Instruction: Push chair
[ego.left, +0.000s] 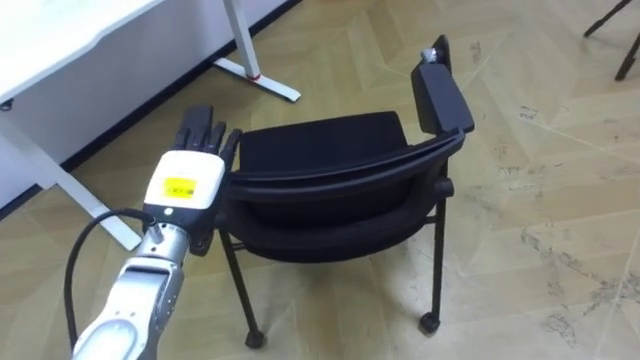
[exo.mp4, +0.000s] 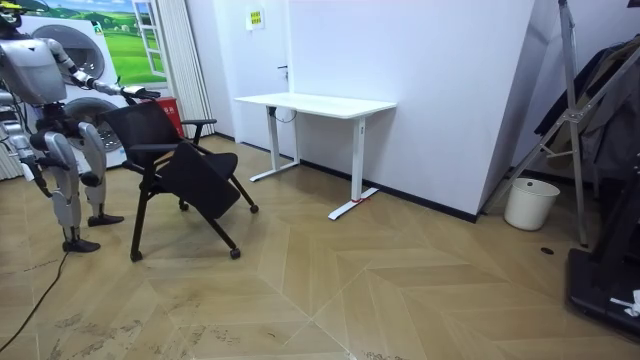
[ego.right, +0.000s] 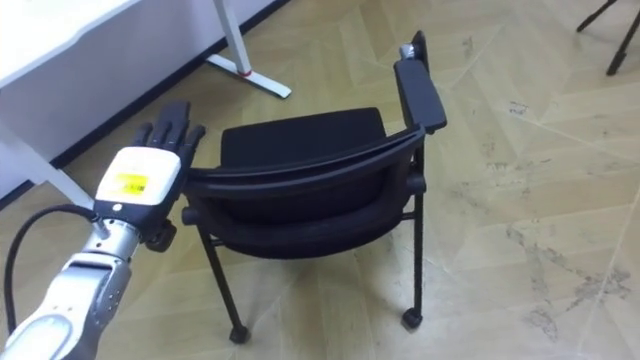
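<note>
- My left hand (ego.left: 185, 180) is at the left of the left eye view. Its white back faces up and its dark fingers (ego.left: 200, 128) point to the top of the picture.
- The fingers are straight and flat. They are not curled round anything, so the hand holds nothing. It lies against the left end of the chair's back, and I think it is touching there.
- The black chair with a padded seat and thin metal legs (ego.left: 330, 190) is in the middle of the picture, just past my hand. Its curved back is the part nearest to me.
- The flat black seat (ego.left: 320, 140) is behind the back. One black armrest (ego.left: 442, 95) sticks up at the upper right.
- The chair stands on the light wooden floor (ego.left: 530, 200) on little wheels (ego.left: 429, 323).
- The white desk with white metal legs (ego.left: 90, 50) is in the upper left corner, near the chair but not touching it.
- In the room view I stand at the far left, close behind the chair, with one arm stretched out to it.
- I think I am at the pushing step: my hand is placed and the chair is not yet by the desk.
- Next I should push gently forward and keep my hand flat.
- I am pushing on one end only, so the chair may turn instead of rolling straight.
</note>
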